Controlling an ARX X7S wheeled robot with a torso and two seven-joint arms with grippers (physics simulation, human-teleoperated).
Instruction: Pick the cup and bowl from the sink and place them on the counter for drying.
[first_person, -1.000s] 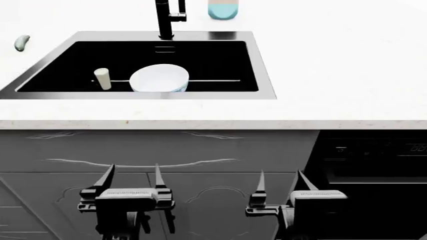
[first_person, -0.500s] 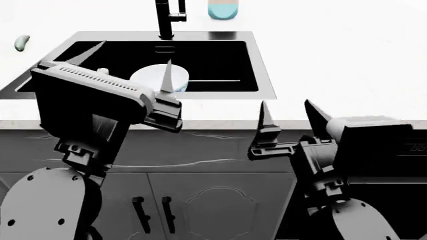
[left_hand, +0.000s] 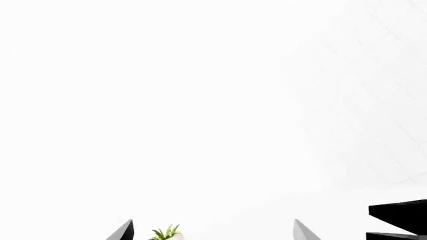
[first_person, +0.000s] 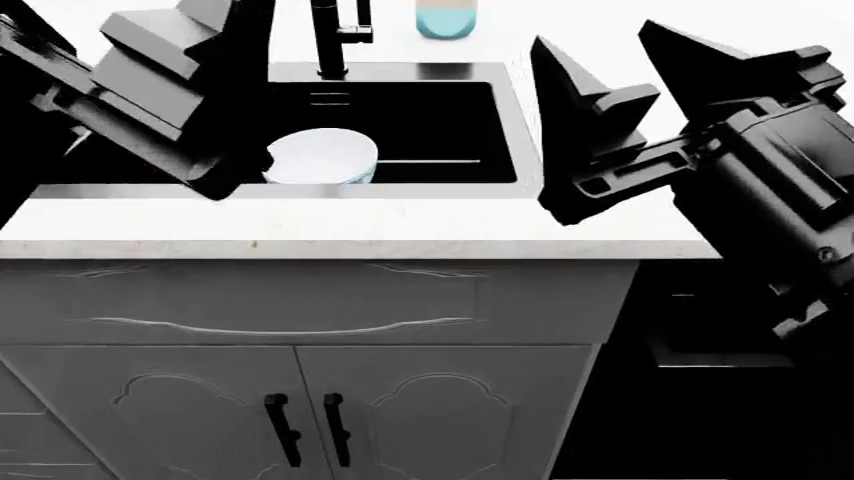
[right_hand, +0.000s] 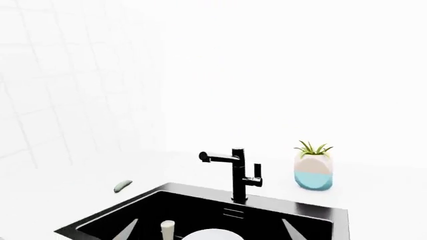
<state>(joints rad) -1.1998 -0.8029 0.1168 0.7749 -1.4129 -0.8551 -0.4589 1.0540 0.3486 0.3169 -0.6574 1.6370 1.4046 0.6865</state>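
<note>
The bowl (first_person: 320, 158), white inside with blue pattern outside, sits in the black sink (first_person: 441, 120); in the right wrist view the bowl's (right_hand: 212, 235) rim shows at the frame edge. The cream cup (right_hand: 168, 230) stands upright beside it in the sink (right_hand: 200, 210). In the head view my left arm (first_person: 147, 80) hides the cup. My right gripper (first_person: 594, 35) hangs open above the sink's right rim, and in its own view the right gripper (right_hand: 210, 231) looks over the basin. My left gripper (left_hand: 213, 232) is open and holds nothing. White counter (first_person: 400, 228) surrounds the sink.
A black faucet (right_hand: 237, 175) rises behind the basin. A white and blue plant pot (right_hand: 313, 170) stands to the right of the faucet, its plant (left_hand: 167, 233) also in the left wrist view. A small grey-green object (right_hand: 122, 186) lies left of the sink. Cabinet doors (first_person: 307, 410) are below.
Both arms have risen from in front of the cabinet doors to above the counter edge. The left arm now covers the cup in the head view. Cup and bowl have not moved.
</note>
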